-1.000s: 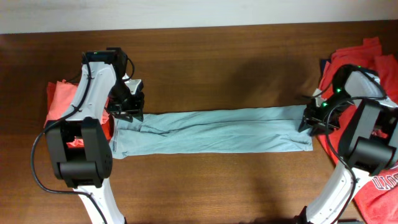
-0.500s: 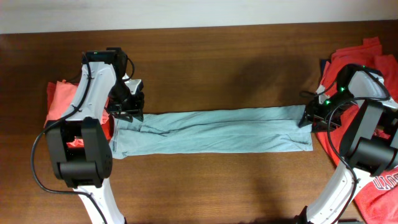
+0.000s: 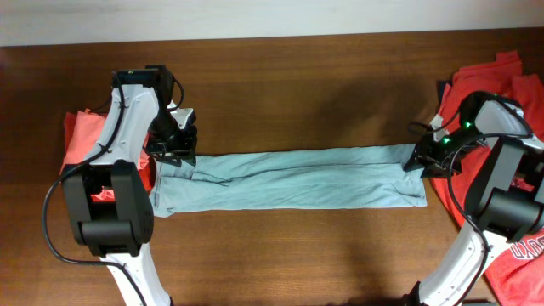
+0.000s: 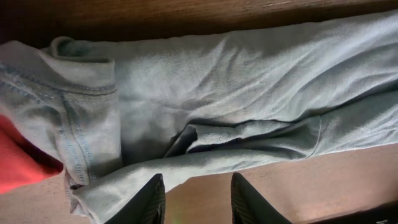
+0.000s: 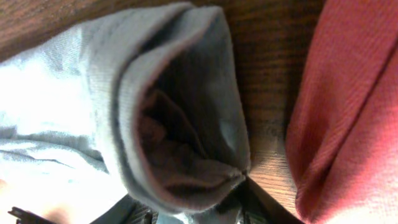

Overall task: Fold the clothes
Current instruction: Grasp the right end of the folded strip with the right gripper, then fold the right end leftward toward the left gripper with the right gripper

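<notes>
A pale grey-blue T-shirt (image 3: 289, 180), one of the clothes, lies folded into a long strip across the wooden table. My left gripper (image 3: 174, 151) hovers over its left end. In the left wrist view that gripper (image 4: 196, 202) is open, with bare wood between its fingers and the left finger (image 4: 149, 202) over the shirt's hem (image 4: 112, 193). At the strip's right end, my right gripper (image 3: 422, 161) is low over the far corner. The right wrist view shows this gripper (image 5: 196, 211) closing on a bunched loop of the grey-blue cloth (image 5: 180, 106).
A salmon-red shirt (image 3: 81, 140) lies under the left arm and shows in the left wrist view (image 4: 18, 155). Several red shirts (image 3: 489, 76) are piled at the right edge, close beside the right gripper (image 5: 354, 106). One with white lettering (image 3: 523, 255) lies at the front right.
The right gripper has shifted slightly and its jaws have narrowed onto the shirt's right end, which bunches up a little. The left arm has not moved.
</notes>
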`<action>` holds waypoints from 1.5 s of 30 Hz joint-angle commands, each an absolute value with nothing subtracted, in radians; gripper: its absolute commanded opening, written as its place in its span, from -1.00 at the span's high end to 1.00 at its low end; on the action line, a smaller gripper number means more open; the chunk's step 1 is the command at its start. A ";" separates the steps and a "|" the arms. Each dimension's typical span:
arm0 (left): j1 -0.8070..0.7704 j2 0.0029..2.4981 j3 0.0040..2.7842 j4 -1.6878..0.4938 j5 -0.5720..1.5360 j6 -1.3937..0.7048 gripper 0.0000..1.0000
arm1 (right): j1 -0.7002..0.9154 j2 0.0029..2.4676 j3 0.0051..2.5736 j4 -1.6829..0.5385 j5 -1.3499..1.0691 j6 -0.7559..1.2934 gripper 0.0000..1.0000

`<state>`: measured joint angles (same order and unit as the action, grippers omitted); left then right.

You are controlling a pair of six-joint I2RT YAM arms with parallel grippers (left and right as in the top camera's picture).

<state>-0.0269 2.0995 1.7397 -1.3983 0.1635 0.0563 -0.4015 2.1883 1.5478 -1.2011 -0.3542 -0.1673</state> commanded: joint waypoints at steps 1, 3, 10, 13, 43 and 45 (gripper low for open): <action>-0.030 2.066 1.736 -1.403 0.160 0.046 0.30 | -0.399 2.218 1.495 -1.179 -0.360 -0.179 0.49; -0.030 2.066 1.736 -1.403 0.160 0.046 0.30 | -0.399 2.218 1.497 -1.177 -0.360 -0.175 0.77; -0.030 2.066 1.736 -1.410 0.160 0.046 0.30 | -0.422 2.190 1.584 -1.239 -0.356 -0.157 0.92; -0.030 2.066 1.736 -1.416 0.160 0.046 0.30 | -0.450 2.142 1.658 -1.256 -0.355 -0.115 0.92; -0.030 2.066 1.736 -1.422 0.160 0.046 0.30 | 0.361 2.061 1.777 -1.276 -0.138 0.186 0.92; -0.030 2.066 1.736 -1.422 0.160 0.046 0.30 | 0.387 2.078 1.777 -1.258 -0.138 0.186 0.91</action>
